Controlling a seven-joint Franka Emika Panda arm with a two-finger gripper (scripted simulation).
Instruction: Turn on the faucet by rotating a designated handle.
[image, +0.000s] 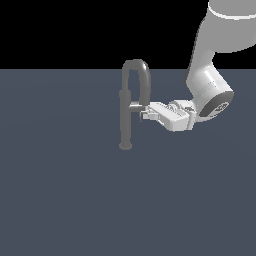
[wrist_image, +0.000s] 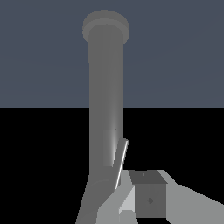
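Pincer (image: 143, 112) reaches sideways, level, touching the faucet's (image: 125, 115) handle (image: 135, 106).

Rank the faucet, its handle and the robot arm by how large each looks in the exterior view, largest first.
1. Robot arm, though it may only be nearer the camera.
2. Faucet, its post and arched loop.
3. Handle, a short bar beside the gripper.

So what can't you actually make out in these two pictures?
- Exterior view: whether the gripper touches the handle; they overlap and are too small.
- Exterior view: the arm is cut off by the top edge.
- Wrist view: the faucet post fills only a strip near the middle; its gooseneck is out of frame.
- Wrist view: the gripper's fingers are cropped, so opening is unclear.
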